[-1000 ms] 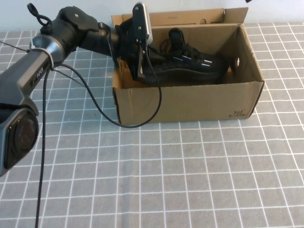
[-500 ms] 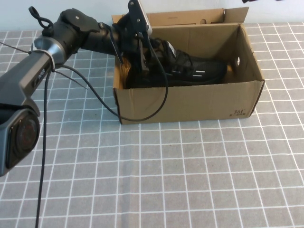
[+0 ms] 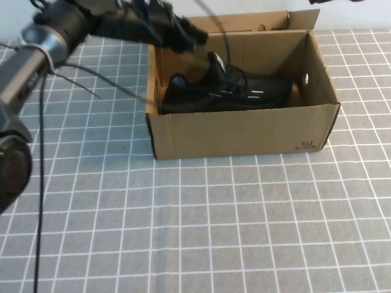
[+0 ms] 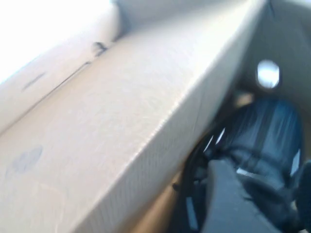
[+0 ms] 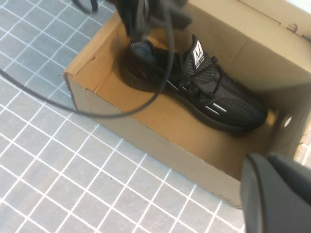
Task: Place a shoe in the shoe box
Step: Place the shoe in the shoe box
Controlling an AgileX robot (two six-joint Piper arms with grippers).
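one black mesh lace-up shoe (image 3: 226,91) lies flat inside the brown cardboard shoe box (image 3: 244,131) on the grey checked tabletop (image 3: 214,232). it looks soft and light; its heel tab seems easiest to grab. left claw (image 3: 183,38) hovers over the box's left end, cannot tell its grip. right claw (image 5: 279,194) hangs near the box, cannot tell either.

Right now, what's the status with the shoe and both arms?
Left gripper above the box's rear-left corner, holding nothing. Right gripper hovering near the box's right end. Shoe lying inside shoe box. Nothing in the way.
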